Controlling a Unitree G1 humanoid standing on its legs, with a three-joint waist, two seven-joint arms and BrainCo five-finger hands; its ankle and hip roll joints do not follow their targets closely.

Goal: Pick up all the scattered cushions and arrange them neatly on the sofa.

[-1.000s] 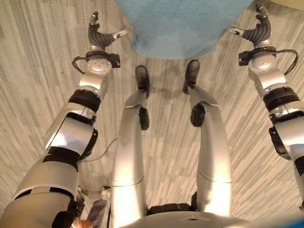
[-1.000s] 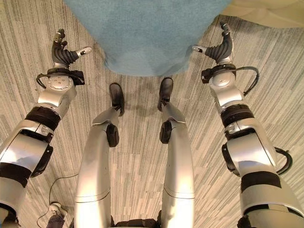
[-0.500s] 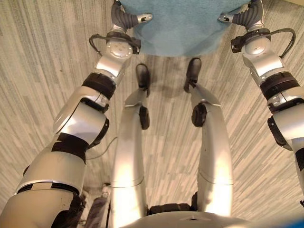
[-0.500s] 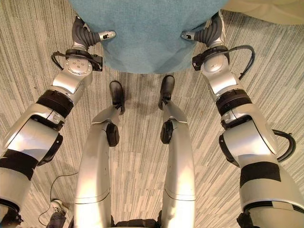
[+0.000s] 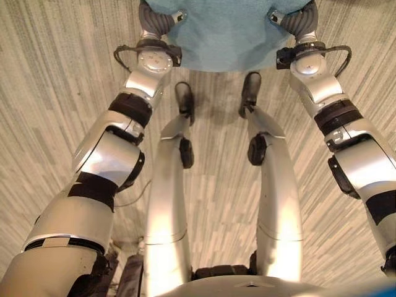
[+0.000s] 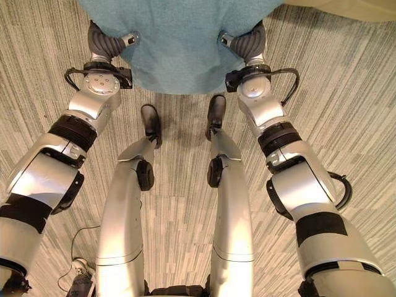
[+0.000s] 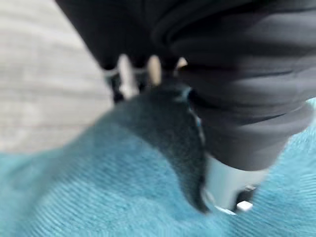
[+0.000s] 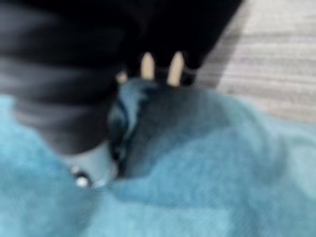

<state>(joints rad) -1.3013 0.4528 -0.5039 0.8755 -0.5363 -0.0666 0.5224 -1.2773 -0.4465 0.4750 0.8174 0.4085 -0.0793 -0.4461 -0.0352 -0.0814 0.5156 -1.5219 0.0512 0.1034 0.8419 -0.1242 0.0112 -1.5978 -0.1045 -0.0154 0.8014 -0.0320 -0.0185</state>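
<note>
Both robot hands have closed in from the sides onto the blue cushion since a second ago.

Left eye view: left robot hand [image 5: 156, 18] at the cushion's [image 5: 226, 34] left edge, right robot hand [image 5: 298, 20] at its right edge; cushion is up above the striped floor [image 5: 49, 93].

Left wrist view: fingers [image 7: 126, 79] behind a pinched-up fold, thumb pressing the near face, gripping the cushion.

Right wrist view: same grip, fingers [image 8: 148, 66] over the fold.
</note>
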